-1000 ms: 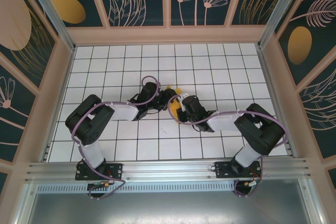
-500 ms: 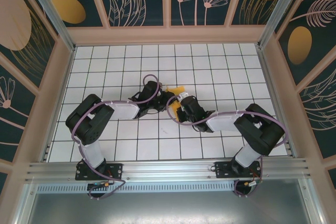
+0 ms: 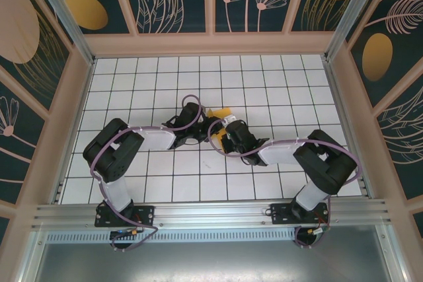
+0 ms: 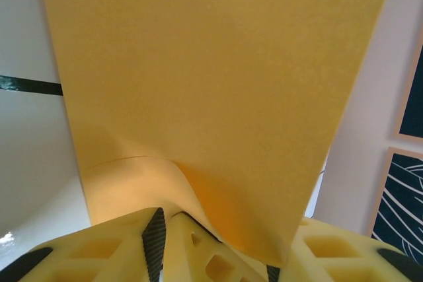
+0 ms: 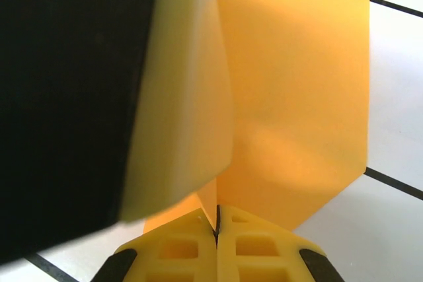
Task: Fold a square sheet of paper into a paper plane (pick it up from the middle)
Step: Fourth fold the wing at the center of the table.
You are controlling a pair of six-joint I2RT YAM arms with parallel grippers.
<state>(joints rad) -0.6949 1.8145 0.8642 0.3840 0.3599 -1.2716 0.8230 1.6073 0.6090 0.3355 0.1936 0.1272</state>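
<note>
Paper is what both arms meet over. The sheet of paper (image 3: 221,113), orange-yellow and already partly folded, is found near the middle of the tabletop (image 3: 132,90), a little toward 12 o'clock from its centre. It is largely covered by the two wrists in the top view.

The right pincer (image 5: 217,219) is closed completely, and an edge of the sheet is nipped in the seam between its two fingers. This grip is judged to serve as an anchor, so that the paper cannot slide while a crease is worked from the other side.

The left pincer (image 4: 221,229) is seen partly open. A curled flap of the sheet lies between its fingers and leans against the one at 3 o'clock in its wrist view; whether any squeeze is applied cannot be told. Such a half-open setting is judged to suit re-gripping or pressing a fold.

In the right wrist view, one pale finger (image 5: 178,97) of the left pincer is seen close in at 9 o'clock, just beside the sheet, which spreads toward 1 o'clock over the grid.

The left arm (image 3: 158,140) is bent at the elbow, with its forearm laid low toward 3 o'clock. The right arm (image 3: 277,153) is mirrored, its forearm pointed toward 10 o'clock, so the wrists are set almost nose to nose.
</note>
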